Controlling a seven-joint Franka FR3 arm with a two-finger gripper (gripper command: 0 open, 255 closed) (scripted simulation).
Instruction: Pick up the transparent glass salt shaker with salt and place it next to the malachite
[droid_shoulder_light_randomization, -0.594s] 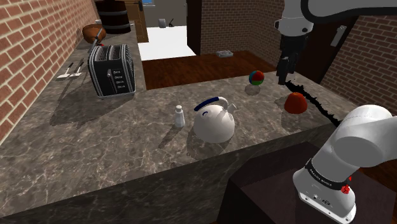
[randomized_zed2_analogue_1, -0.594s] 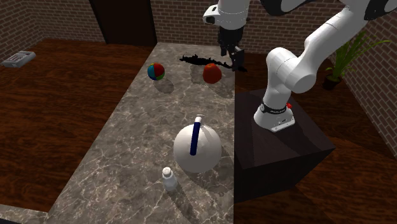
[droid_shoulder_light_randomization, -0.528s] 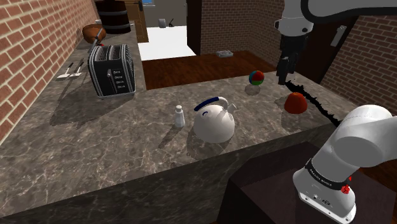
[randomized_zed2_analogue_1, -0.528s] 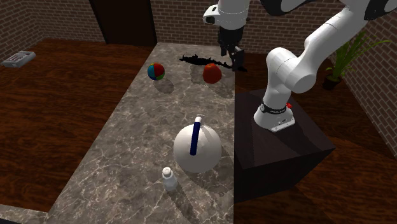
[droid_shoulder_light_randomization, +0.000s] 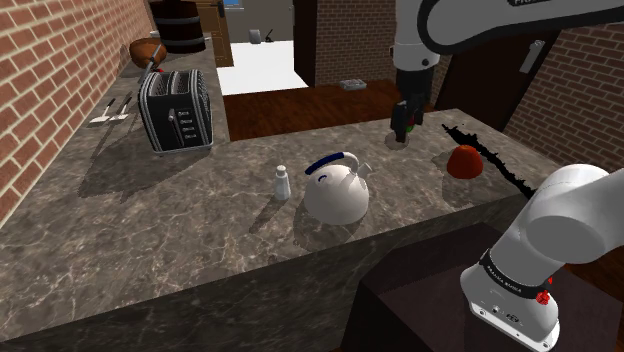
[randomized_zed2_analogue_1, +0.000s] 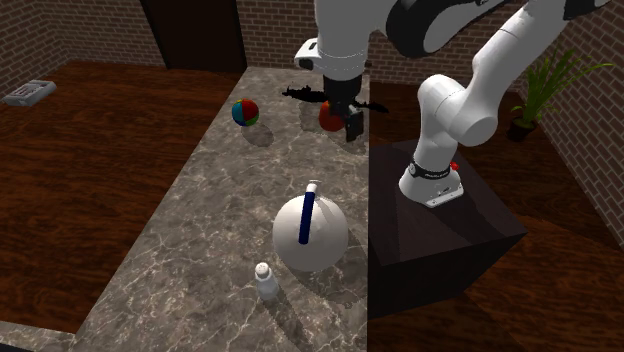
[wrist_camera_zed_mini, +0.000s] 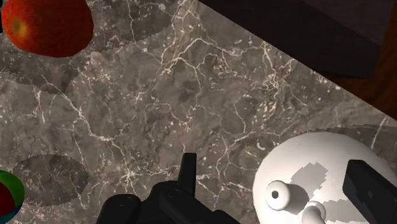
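Note:
The salt shaker (droid_shoulder_light_randomization: 282, 182) (randomized_zed2_analogue_1: 265, 281), small and pale with a rounded cap, stands upright on the marble counter beside the white kettle (droid_shoulder_light_randomization: 337, 190) (randomized_zed2_analogue_1: 310, 232) (wrist_camera_zed_mini: 318, 175). The malachite (droid_shoulder_light_randomization: 490, 155) (randomized_zed2_analogue_1: 310, 94) is a black jagged strip lying at the counter's far end, near a red fruit (droid_shoulder_light_randomization: 464, 160) (randomized_zed2_analogue_1: 330, 117) (wrist_camera_zed_mini: 48, 25). My gripper (droid_shoulder_light_randomization: 408, 118) (randomized_zed2_analogue_1: 350, 125) (wrist_camera_zed_mini: 275, 172) hangs open and empty above the counter, in front of the multicoloured ball (randomized_zed2_analogue_1: 244, 113) (wrist_camera_zed_mini: 6, 194) in the shoulder view, far from the shaker.
A striped toaster (droid_shoulder_light_randomization: 175, 110) and some cutlery (droid_shoulder_light_randomization: 110, 113) sit at the back of the counter (droid_shoulder_light_randomization: 150, 230) by the brick wall. My dark stand (droid_shoulder_light_randomization: 430, 300) (randomized_zed2_analogue_1: 450, 235) borders the counter's edge. A potted plant (randomized_zed2_analogue_1: 545, 85) stands beyond.
The arm has swung from above the malachite and red fruit toward the shoulder view's left, coming lower over the counter near the ball. The objects have not moved.

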